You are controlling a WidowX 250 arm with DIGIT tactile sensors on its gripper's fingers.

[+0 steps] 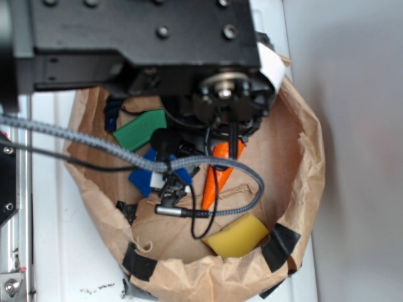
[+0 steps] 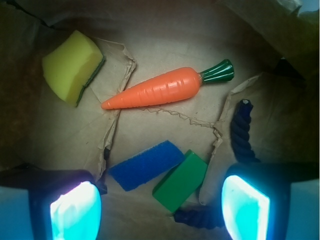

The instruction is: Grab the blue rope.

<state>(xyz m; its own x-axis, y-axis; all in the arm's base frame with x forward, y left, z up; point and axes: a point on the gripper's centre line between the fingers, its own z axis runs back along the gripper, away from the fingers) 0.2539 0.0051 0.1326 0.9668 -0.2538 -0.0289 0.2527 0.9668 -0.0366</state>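
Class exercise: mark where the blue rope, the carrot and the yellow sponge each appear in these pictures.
blue rope point(image 2: 242, 131): wrist view, on the twisted strand below its knotted upper end.
carrot point(image 2: 155, 90): wrist view, on the middle of the orange body.
yellow sponge point(image 2: 70, 65): wrist view, on the centre of its yellow face.

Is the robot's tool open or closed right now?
Open. In the wrist view the tool has its two fingers far apart, with nothing between them. The blue rope lies loose on the brown paper, not yet grabbed.
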